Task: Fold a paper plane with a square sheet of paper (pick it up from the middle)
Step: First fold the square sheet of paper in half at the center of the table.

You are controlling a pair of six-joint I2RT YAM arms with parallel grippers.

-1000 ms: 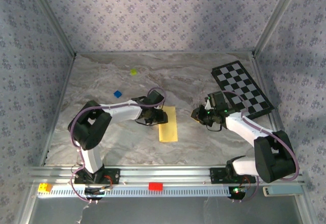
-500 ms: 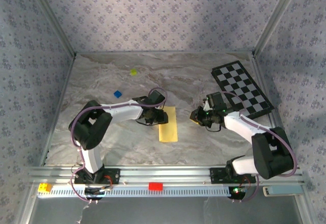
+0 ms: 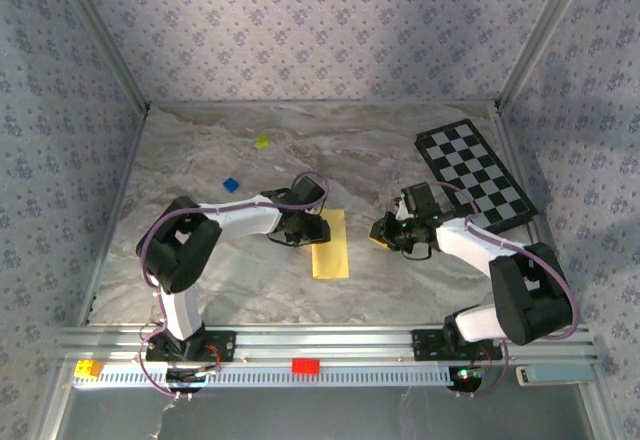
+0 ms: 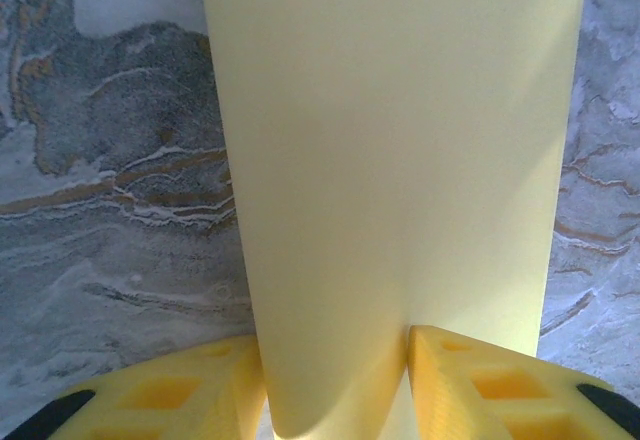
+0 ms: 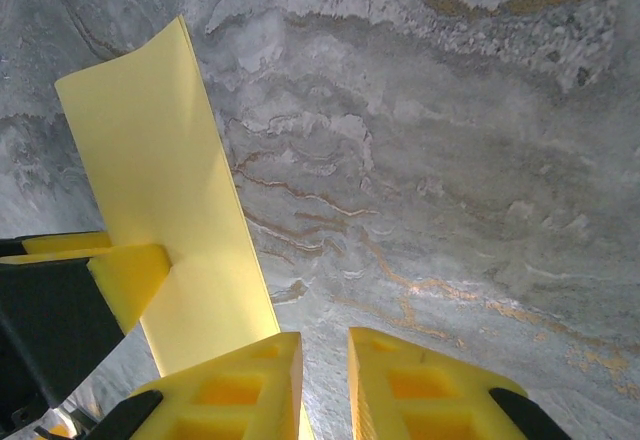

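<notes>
The folded yellow paper sheet point(image 3: 330, 247) is laid on the marbled bench point(image 3: 250, 282), seemingly straddled by the half-open left claw point(image 4: 335, 360); any grip is hidden. The barely parted right claw point(image 5: 325, 348) is empty.

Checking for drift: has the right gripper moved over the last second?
Yes. The right gripper has crept slightly left, away from the black-and-white checkered board and toward the folded yellow paper sheet.

grey marble tabletop point(image 3: 250, 285) lying bare along the near side, folded yellow paper sheet point(image 3: 331, 252) covering the centre, black-and-white checkered board point(image 3: 475, 175) occupying the far right, blue block point(image 3: 231, 185) and yellow-green block point(image 3: 262, 141) sitting farther back, left
</notes>
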